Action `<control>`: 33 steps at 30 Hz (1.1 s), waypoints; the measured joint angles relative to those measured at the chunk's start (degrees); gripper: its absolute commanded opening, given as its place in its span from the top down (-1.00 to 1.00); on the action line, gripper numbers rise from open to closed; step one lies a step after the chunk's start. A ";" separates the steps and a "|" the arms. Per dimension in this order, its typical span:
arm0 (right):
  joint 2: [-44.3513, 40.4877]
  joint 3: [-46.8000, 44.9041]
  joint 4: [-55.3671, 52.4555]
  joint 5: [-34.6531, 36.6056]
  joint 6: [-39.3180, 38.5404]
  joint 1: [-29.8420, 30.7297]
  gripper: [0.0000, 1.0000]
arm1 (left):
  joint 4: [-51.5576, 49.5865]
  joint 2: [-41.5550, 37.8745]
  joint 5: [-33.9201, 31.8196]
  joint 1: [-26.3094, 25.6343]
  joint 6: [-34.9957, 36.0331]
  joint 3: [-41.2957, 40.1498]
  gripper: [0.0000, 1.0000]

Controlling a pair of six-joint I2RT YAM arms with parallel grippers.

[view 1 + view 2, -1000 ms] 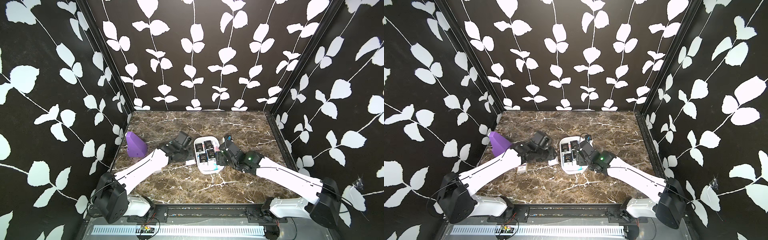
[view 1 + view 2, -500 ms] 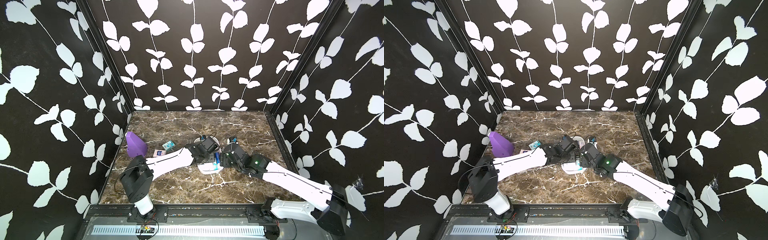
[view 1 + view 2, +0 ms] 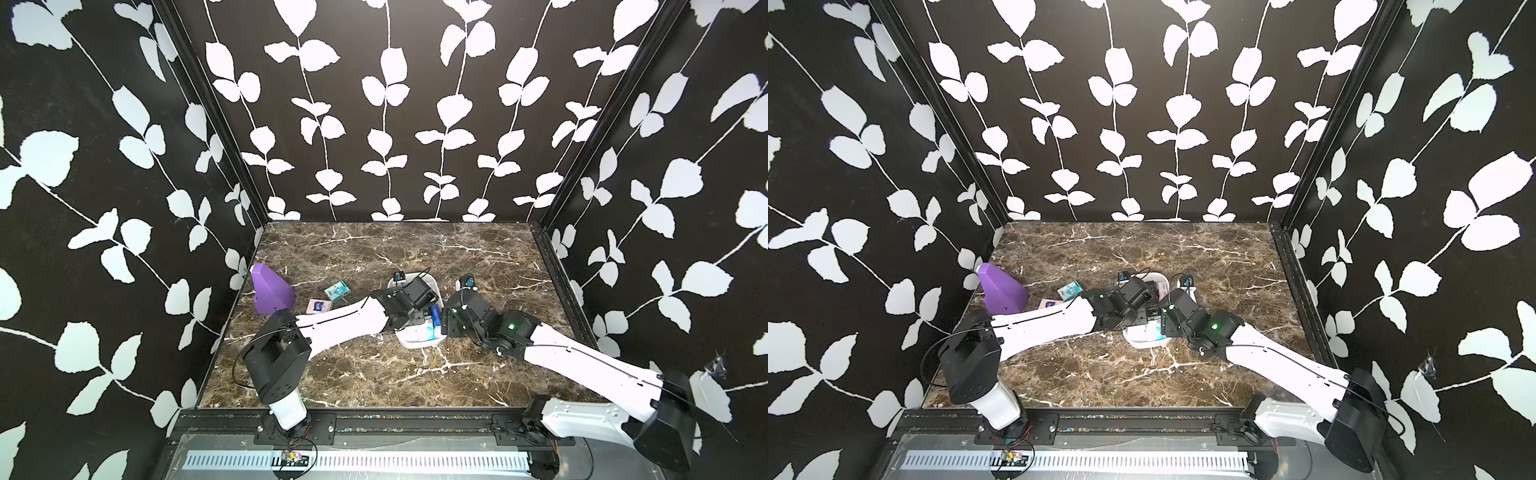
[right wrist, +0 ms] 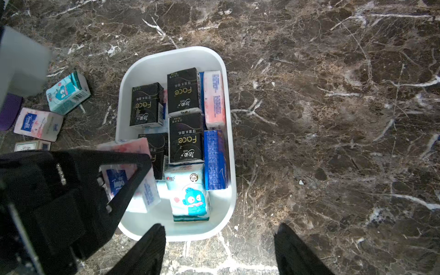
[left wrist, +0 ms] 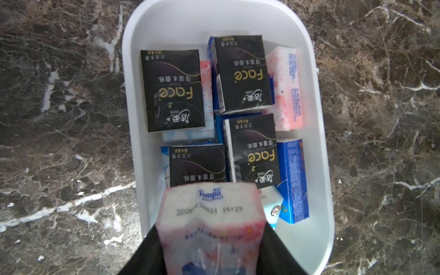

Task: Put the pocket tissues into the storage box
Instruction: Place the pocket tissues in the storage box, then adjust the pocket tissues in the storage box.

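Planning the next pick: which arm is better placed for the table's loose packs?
Left, after releasing its held pack: the teal pack and pink pack lie on its side of the storage box; the open right gripper sits opposite.

Pocket tissues (image 4: 185,133) in storage box (image 4: 171,59), loose packs (image 4: 67,92) beside

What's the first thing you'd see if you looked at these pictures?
The white storage box in the middle of the marble table, crammed with tissue packs, four black packs on top. The left gripper holds a pink-and-white pack over it, and a bright purple wedge stands off by the table's edge.
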 measured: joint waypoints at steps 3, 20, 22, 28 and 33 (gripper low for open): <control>0.48 0.02 0.04 -0.07 -0.04 0.00 -0.47 | -0.04 0.00 0.26 -0.20 -0.70 -0.76 -0.14; 7.34 3.19 2.99 -5.95 -2.99 0.00 -0.09 | -4.26 -11.58 -4.74 0.59 2.14 -1.66 -0.64; 10.84 5.97 4.42 -9.31 -3.96 0.00 0.01 | -4.92 -13.40 -4.66 2.19 3.56 -1.75 -0.65; 23.17 14.47 9.75 -20.28 -4.94 0.00 0.25 | -4.98 -19.21 -0.81 13.88 6.99 -8.37 -0.66; 28.61 15.54 12.07 -25.90 -4.00 0.00 0.26 | -5.42 -22.60 2.78 24.06 10.03 -13.18 -0.65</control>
